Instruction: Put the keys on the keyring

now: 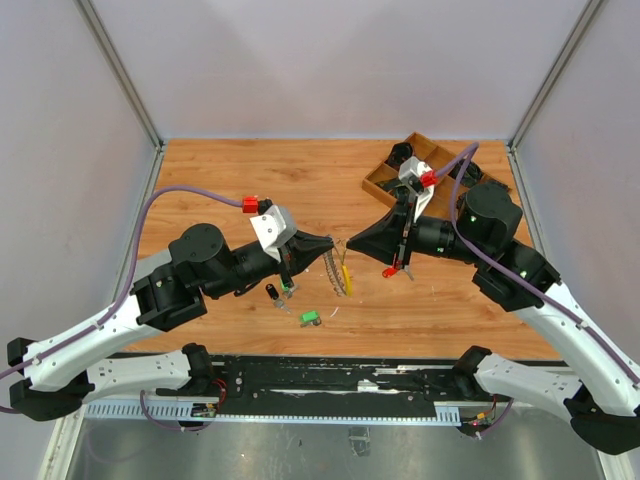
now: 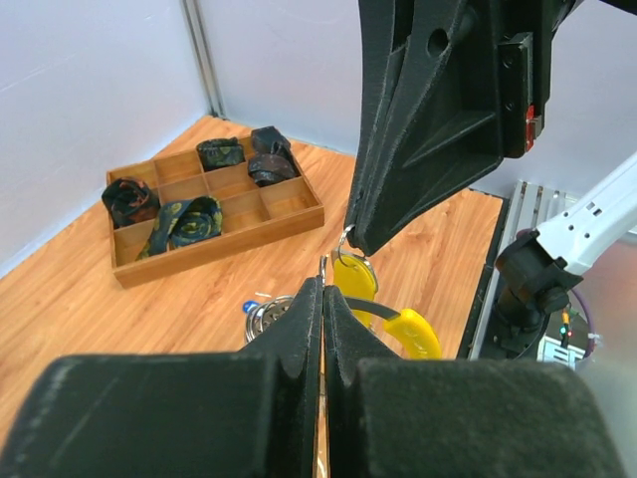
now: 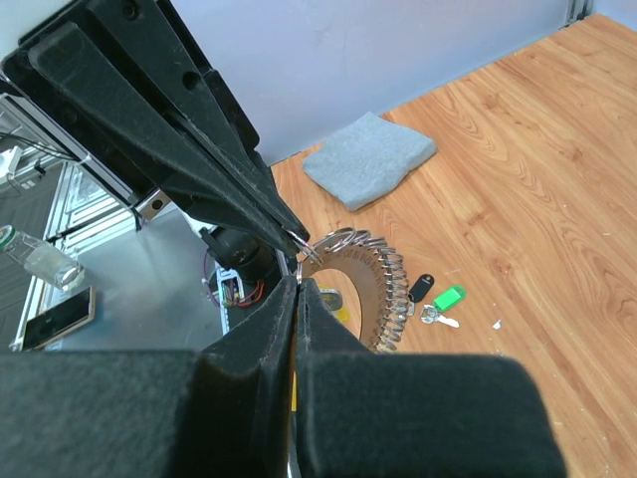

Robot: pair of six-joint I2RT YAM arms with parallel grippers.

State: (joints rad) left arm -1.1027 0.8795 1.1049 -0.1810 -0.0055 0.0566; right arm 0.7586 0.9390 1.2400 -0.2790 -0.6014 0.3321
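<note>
The keyring (image 1: 336, 272), a silvery coil with a yellow curved piece (image 2: 413, 334), hangs from my left gripper (image 1: 334, 246), which is shut on its wire. The left jaws (image 2: 323, 286) are pressed together. My right gripper (image 1: 351, 243) meets it tip to tip and is shut on the small ring of a yellow key (image 2: 353, 276). In the right wrist view the right gripper (image 3: 299, 283) is closed beside the coil (image 3: 383, 279). A black key (image 1: 272, 292) and green keys (image 1: 309, 319) lie on the table, also in the right wrist view (image 3: 450, 297). A red key (image 1: 391, 271) lies under the right arm.
A wooden compartment tray (image 1: 380, 178) with dark items stands at the back right, also in the left wrist view (image 2: 229, 245). A blue key on a small ring (image 2: 261, 311) lies on the table. A grey cloth (image 3: 368, 159) lies near the left wall.
</note>
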